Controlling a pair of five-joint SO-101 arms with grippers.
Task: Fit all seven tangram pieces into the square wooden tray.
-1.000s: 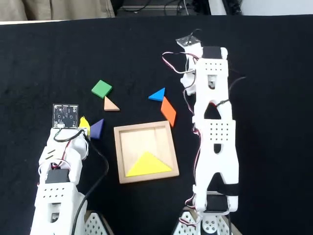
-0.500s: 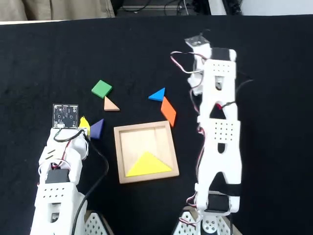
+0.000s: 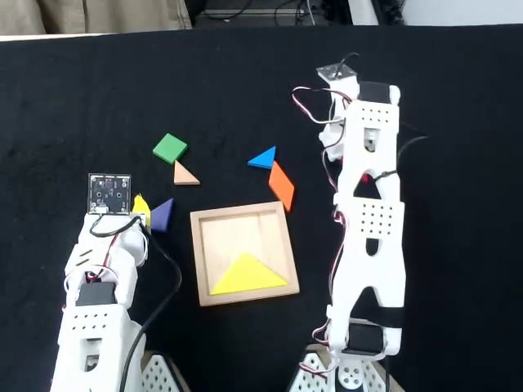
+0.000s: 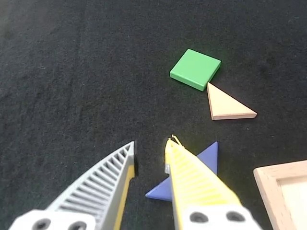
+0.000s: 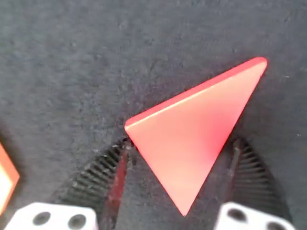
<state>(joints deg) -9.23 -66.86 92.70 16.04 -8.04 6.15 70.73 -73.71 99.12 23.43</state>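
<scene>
Tangram pieces: one of seven is in. Yellow triangle (image 3: 245, 274) lies flat in the tray (image 3: 198, 260), along the side nearest my bases. Out on the black table (image 3: 441, 106): green square (image 4: 195, 69) touching tan triangle (image 4: 228, 106) at a corner; blue triangle (image 3: 264, 158) just beside orange parallelogram (image 3: 282, 184); purple triangle (image 4: 208, 155) near the tray's left rim.

Right gripper (image 5: 180, 143): jaws spread wide, straddling red triangle (image 5: 192, 139), tips at its edges. Pressing or not, I cannot tell. Left gripper (image 4: 150, 143): jaws a little apart, nothing between them, one finger over the purple triangle.

Handling, my guess: thin painted wood, so light, stiff, not fragile, slick on the faces. The low edges give little to bite on. Slanted sides may squirt the red piece out or spin it as I close. Better to seat one jaw flat on a straight side and the other at the opposite corner, low against the table, closing slowly.
</scene>
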